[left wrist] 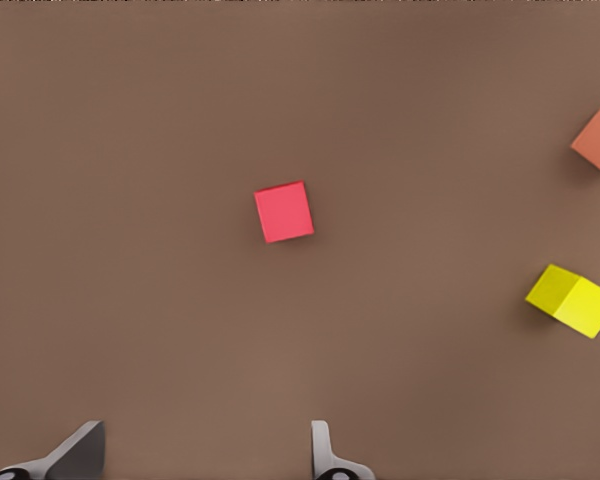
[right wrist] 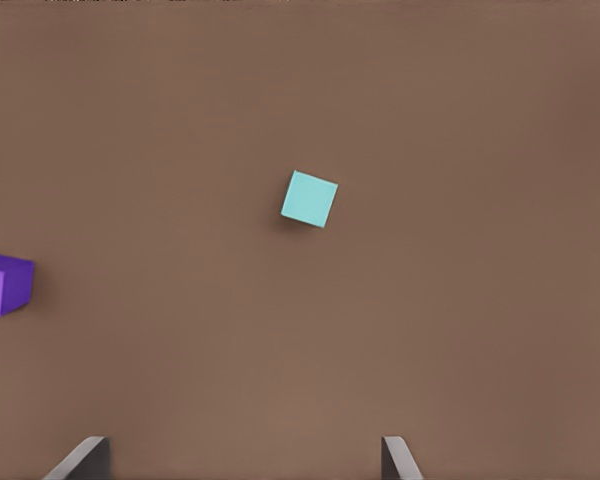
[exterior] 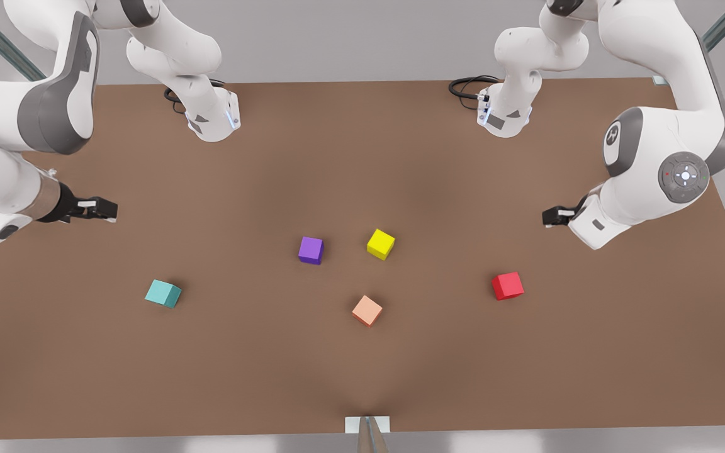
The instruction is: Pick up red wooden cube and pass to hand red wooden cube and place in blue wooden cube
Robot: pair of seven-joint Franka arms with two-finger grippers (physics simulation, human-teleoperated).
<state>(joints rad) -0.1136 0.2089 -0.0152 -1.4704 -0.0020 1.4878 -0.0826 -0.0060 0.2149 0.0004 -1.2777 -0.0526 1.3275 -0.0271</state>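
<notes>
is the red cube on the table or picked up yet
On the table: the red wooden cube rests flat, apart from the open left gripper.

A purple cube [exterior: 311, 250], yellow cube [exterior: 380, 243] and salmon cube [exterior: 367, 310] sit mid-table [exterior: 85, 377], nearer its front edge.

The right wrist view looks straight down on a plain brown table surface [right wrist: 460, 120]. A small teal wooden cube [right wrist: 309, 199] with matte faces rests flat on it, turned slightly askew. A small purple cube [right wrist: 4, 284] sits well apart from it, partly cut off at the frame edge. Two grey fingertips [right wrist: 82, 460] of the right gripper [right wrist: 242, 462] stand spread apart, above the table, holding nothing.
</notes>
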